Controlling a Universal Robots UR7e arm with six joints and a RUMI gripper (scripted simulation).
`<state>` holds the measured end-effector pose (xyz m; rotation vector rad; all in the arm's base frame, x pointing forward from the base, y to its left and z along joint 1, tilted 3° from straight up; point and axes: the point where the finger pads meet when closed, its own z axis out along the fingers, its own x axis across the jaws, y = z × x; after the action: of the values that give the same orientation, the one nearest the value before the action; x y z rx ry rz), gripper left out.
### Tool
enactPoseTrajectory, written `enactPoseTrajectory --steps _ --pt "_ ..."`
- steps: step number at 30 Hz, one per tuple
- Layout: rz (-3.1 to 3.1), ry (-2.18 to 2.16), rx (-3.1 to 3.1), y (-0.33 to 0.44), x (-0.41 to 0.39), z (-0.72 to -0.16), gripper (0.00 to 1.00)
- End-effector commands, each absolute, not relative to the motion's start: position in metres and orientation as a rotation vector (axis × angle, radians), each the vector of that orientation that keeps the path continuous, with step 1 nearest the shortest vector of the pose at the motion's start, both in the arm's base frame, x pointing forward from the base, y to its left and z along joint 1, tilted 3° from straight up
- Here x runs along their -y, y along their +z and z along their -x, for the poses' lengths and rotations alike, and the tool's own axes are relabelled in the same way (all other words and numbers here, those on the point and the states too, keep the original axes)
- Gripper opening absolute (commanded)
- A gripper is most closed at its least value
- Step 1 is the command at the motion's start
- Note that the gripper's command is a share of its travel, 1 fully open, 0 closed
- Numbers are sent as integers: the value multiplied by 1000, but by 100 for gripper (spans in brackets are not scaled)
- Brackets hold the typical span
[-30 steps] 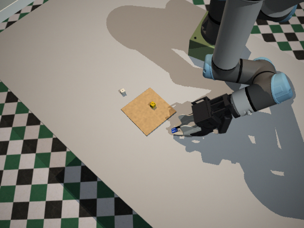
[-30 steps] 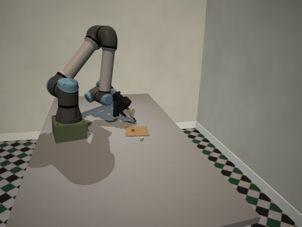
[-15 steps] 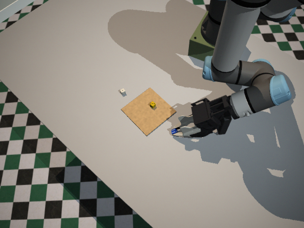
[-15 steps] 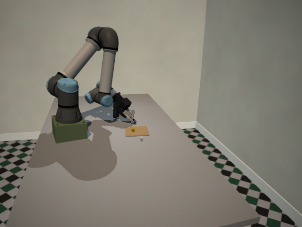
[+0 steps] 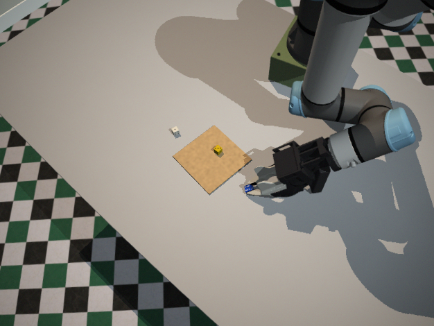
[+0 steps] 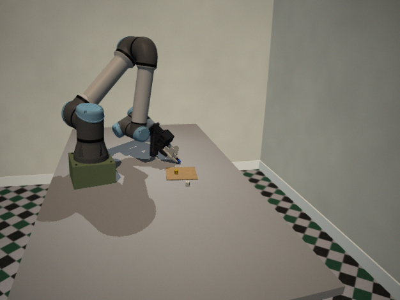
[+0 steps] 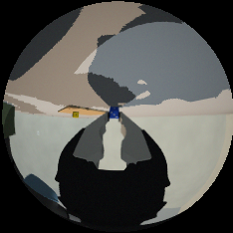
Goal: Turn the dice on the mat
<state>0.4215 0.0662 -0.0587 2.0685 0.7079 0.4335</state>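
The two-jaw gripper (image 5: pixel 253 189) (image 6: pixel 177 159) (image 7: pixel 114 112) is clamped on the blue die (image 5: pixel 248 188) (image 6: pixel 178 161) (image 7: pixel 115 113), its jaws drawn in on the cube from either side. The die sits right at the fingertips, projecting a little past them on the side toward the mat, and in the wrist view it shows between the two tips at the far end of the fingers. Its upward face in the top view carries several white pips in rows; whether it touches the table cannot be told. The gripper slants down to it from the wrist rather than standing upright.

Just beside the blue die, and apart from it, lies the square wooden mat (image 5: pixel 206 164) (image 6: pixel 187 175) (image 7: pixel 89 111), one corner pointing toward the gripper's side. The yellow die (image 5: pixel 218 150) (image 6: pixel 176 172) (image 7: pixel 76 115) rests fully on this mat, near the fingers but out of their grasp, with dark pips on its upper face, too small to count surely. Beyond the mat, on the side away from the gripper, the white die (image 5: pixel 175 131) (image 6: pixel 187 183) sits on the grey table (image 5: pixel 122 140) (image 6: pixel 209 239), off the mat and well apart from the fingertips, a single dark pip on top.

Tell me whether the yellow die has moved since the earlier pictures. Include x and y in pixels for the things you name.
No. The yellow die (image 5: pixel 218 150) (image 6: pixel 176 172) (image 7: pixel 76 115) sits at the same spot on the mat (image 5: pixel 200 159) (image 6: pixel 188 174) (image 7: pixel 84 110) in the top view.
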Motion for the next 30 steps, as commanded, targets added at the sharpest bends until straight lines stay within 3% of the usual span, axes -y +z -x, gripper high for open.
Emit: enactPoseTrajectory --steps 1,27,30 --pt "-2069 438 -704 -58 -67 -424 0" --pt "-2069 438 -704 -58 -67 -424 0" --pt "-2069 438 -704 -58 -67 -424 4"
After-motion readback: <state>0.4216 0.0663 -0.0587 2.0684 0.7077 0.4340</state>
